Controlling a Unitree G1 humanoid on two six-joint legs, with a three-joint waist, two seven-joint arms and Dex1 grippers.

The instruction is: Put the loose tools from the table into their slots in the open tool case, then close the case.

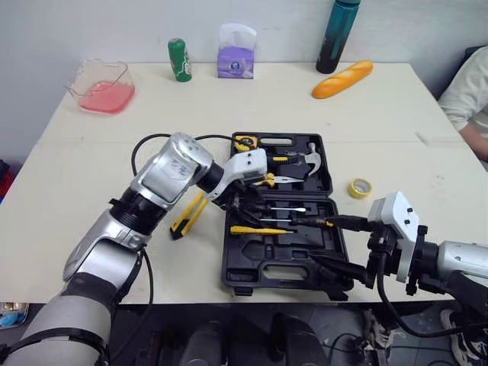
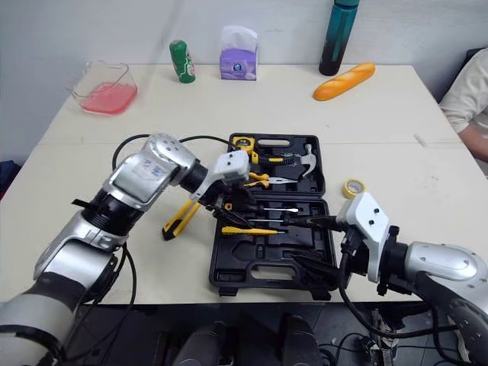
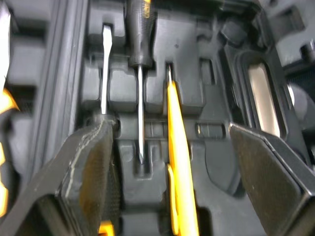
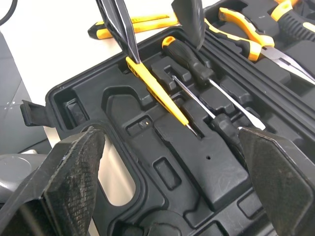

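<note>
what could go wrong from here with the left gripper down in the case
1. The open left gripper straddles the slim yellow screwdriver; its fingers could knock the neighbouring black-handled screwdrivers from their slots.
2. The yellow-and-black handled tool and the yellow tape roll lie on the table outside the black plastic tool case; closing now might leave them out.

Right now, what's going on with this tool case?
The left gripper hangs open over the open tool case, straddling a yellow screwdriver lying among the screwdriver slots. The right gripper, also open, sits by the case's front right. A yellow-and-black tool and a tape roll lie loose on the table.
</note>
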